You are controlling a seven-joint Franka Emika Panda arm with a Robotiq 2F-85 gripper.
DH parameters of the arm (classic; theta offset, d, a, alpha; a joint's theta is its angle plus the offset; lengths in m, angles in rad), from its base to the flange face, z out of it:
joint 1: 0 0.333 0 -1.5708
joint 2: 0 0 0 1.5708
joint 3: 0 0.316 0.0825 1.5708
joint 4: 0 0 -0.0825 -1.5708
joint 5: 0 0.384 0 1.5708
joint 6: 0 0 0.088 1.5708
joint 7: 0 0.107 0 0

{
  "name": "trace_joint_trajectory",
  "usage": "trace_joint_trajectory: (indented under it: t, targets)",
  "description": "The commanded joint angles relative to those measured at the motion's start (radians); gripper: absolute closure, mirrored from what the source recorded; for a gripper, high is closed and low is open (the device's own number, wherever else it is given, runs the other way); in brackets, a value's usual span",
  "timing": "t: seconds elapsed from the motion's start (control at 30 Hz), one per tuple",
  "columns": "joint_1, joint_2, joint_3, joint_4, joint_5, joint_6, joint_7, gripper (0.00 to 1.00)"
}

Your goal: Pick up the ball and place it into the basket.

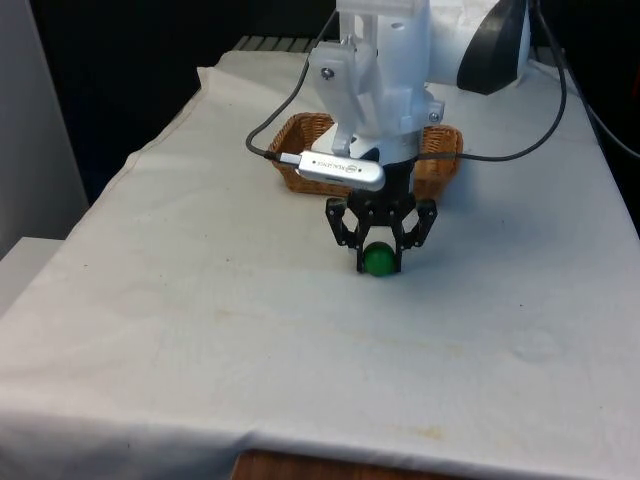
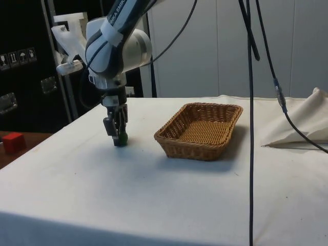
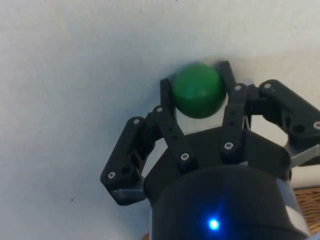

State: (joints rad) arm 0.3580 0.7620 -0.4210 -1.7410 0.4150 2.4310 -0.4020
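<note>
The tool (image 1: 379,262) pinches the green ball (image 1: 379,260), seemingly on the cloth (image 1: 200,330), near the basket (image 2: 201,129).

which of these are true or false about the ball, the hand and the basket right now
1. The hand has its fingers closed around the green ball. True.
2. The ball lies inside the basket. False: it is at the white cloth, outside the wicker basket.
3. The basket is empty. True.
4. The ball is red. False: it is green.
5. The basket lies tipped on its side. False: it sits upright, opening upward.
</note>
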Motion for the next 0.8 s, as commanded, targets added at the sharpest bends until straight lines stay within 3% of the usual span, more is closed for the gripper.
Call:
trace_joint_trajectory:
  t: [0.0, 0.13, 0.37, 0.4, 0.43, 0.7, 0.73, 0.77]
  targets:
    - [0.000, -0.002, 0.001, -0.001, 0.002, 0.002, -0.003, 1.00]
    - [0.000, 0.000, 0.000, 0.000, 0.000, 0.000, 0.000, 0.99]
    - [0.016, -0.077, -0.016, -0.052, -0.019, -0.015, 0.000, 0.99]
    - [0.008, -0.059, -0.009, -0.035, -0.012, -0.017, -0.001, 0.99]
    - [0.018, -0.090, -0.017, -0.063, -0.023, -0.015, 0.001, 0.99]
    - [0.025, -0.201, -0.020, -0.151, -0.064, -0.021, 0.009, 0.99]
    - [0.016, -0.189, -0.010, -0.141, -0.054, -0.018, 0.002, 0.99]
    - [0.026, -0.212, -0.020, -0.160, -0.068, -0.022, 0.010, 0.99]
